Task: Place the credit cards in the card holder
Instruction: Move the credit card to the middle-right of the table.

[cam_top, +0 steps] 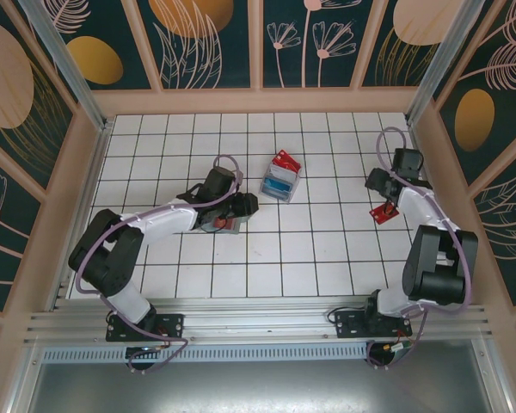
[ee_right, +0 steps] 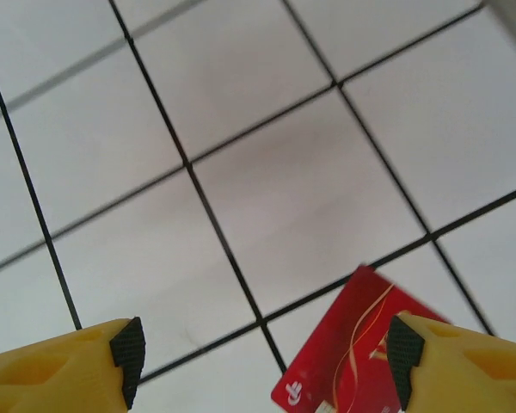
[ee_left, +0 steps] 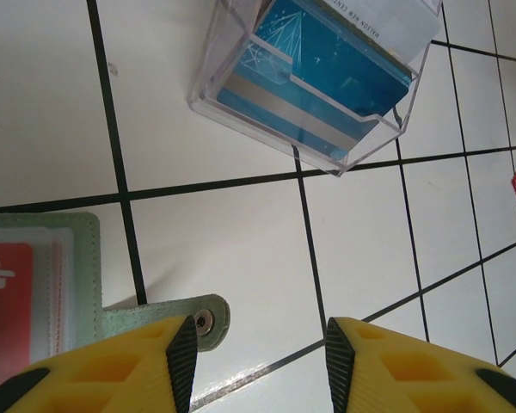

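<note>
The grey-green card holder (ee_left: 73, 258) lies open on the tiles with a red credit card (ee_left: 4, 301) in its pocket. My left gripper (ee_left: 260, 353) is open just above it, its left fingertip (ee_left: 182, 348) over the holder's snap tab (ee_left: 205, 321) and bare tile between the jaws. From above, the left gripper (cam_top: 242, 206) hovers by the card holder (cam_top: 217, 224). Another red credit card (ee_right: 361, 353) lies flat on the tiles under my open right gripper (ee_right: 267, 357), the right fingertip (ee_right: 404, 357) over its edge. In the top view this card (cam_top: 381, 212) is at the right gripper (cam_top: 384, 198).
A small clear plastic tray (cam_top: 280, 178) with blue and red cards stands mid-table; its wall (ee_left: 215, 77) is close ahead of the left gripper. The side wall is near the right arm (cam_top: 430, 241).
</note>
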Robot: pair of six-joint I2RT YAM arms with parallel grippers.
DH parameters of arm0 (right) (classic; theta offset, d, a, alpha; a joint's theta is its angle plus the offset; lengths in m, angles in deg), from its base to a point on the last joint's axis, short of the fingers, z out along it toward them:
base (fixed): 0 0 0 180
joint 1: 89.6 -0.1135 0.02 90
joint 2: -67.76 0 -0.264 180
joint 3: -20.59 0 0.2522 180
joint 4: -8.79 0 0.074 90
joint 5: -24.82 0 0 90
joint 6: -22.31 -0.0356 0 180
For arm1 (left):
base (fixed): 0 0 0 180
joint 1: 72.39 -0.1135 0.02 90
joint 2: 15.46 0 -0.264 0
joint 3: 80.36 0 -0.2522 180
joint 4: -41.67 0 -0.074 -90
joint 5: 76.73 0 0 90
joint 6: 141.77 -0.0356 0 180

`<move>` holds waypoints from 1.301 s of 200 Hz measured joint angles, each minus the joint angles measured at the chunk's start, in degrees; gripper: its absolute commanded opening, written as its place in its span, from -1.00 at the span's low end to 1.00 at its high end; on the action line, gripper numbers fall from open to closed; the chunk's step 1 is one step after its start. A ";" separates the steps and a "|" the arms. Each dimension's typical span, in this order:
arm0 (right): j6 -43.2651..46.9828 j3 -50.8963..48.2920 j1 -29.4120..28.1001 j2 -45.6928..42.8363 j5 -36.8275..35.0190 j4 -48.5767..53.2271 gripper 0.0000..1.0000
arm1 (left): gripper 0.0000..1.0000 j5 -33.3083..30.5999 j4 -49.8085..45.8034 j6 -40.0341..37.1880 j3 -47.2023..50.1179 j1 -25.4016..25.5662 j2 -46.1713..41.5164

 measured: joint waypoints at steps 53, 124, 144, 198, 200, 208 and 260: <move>-1.09 -2.69 0.17 3.15 -3.48 5.51 0.54 | -0.07 1.29 0.66 -0.07 0.00 0.02 0.39; -1.57 -2.58 -0.48 7.98 -7.54 9.57 0.53 | -0.07 3.61 2.32 -0.87 -1.88 0.00 1.88; -2.21 -2.05 -0.24 9.20 -8.37 9.51 0.52 | -0.07 4.04 2.36 -1.07 -1.92 -0.04 1.88; -1.92 1.79 6.54 13.73 -8.70 5.55 0.50 | -0.06 4.20 2.27 -1.29 -1.97 -0.76 1.86; -1.90 1.88 6.84 13.84 -8.63 5.44 0.50 | -0.06 4.20 2.25 -1.29 -1.97 -0.79 1.86; -1.46 2.38 8.37 14.43 -8.07 4.92 0.50 | -0.06 4.20 2.25 -1.33 -1.97 -0.85 1.86; 0.63 5.88 12.31 17.68 -4.90 4.33 0.49 | -0.06 4.24 1.73 -1.75 -2.34 -1.62 1.86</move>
